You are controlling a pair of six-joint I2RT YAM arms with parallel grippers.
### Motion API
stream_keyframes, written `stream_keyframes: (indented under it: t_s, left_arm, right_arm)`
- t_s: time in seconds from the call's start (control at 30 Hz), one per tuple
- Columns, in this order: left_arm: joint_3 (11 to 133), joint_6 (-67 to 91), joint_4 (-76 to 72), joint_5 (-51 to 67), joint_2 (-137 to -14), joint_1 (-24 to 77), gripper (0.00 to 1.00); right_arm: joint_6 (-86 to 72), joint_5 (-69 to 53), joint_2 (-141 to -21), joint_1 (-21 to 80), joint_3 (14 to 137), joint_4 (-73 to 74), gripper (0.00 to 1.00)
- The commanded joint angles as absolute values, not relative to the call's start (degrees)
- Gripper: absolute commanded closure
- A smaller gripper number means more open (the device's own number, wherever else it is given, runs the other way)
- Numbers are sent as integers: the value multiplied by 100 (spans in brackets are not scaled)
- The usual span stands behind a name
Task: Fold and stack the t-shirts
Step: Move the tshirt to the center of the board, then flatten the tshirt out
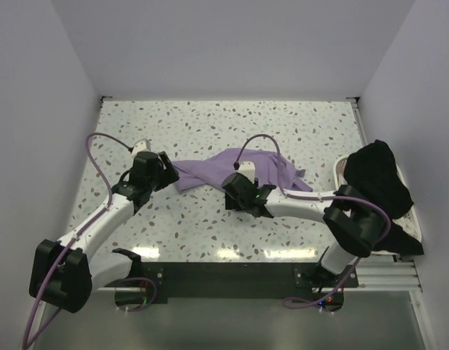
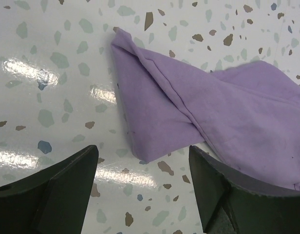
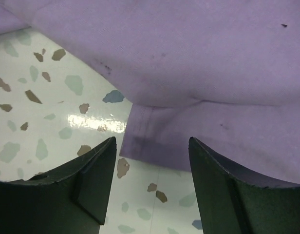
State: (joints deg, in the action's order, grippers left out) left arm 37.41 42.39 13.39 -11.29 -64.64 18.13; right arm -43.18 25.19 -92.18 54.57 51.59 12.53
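Note:
The pale lavender t-shirt (image 1: 243, 169) lies crumpled and twisted in the middle of the speckled table. My left gripper (image 1: 170, 170) hovers at its left corner, open. In the left wrist view, that folded corner of the lavender t-shirt (image 2: 189, 112) ends just ahead of the left gripper (image 2: 142, 158), with nothing between the fingers. My right gripper (image 1: 244, 198) is closing at the shirt's near edge. The right wrist view shows a hemmed edge of the lavender t-shirt (image 3: 198, 97) reaching the gap of the right gripper (image 3: 152, 146). The black t-shirt (image 1: 377, 179) is heaped at the right.
A white tray (image 1: 341, 168) at the table's right edge carries the black heap, which lies beside my right arm's elbow. White walls close the table on three sides. A black base plate (image 1: 224, 273) runs along the near edge. Purple cables loop above both wrists.

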Motion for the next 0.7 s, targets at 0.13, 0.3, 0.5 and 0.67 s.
stream_keyframes:
  t_s: [0.13, 0.3, 0.5, 0.67]
  left_arm:
    - [3990, 4131, 1336, -1389, -6205, 1652, 20]
    - [3955, 4262, 1310, -1397, -6240, 1652, 20]
    - [4086, 4500, 1292, -1459, -6460, 1652, 20]
    - [4324, 4746, 1195, -1485, -6924, 1661, 21]
  right_arm:
    - [-4368, 3234, -9922, 5739, 5616, 1353, 44]
    - [-4473, 3348, -10072, 5757, 5555, 1519, 79]
    - [-4544, 4058, -9064, 5739, 5599, 2697, 100]
    - [-4438, 4534, -7212, 5687, 5563, 3901, 100]
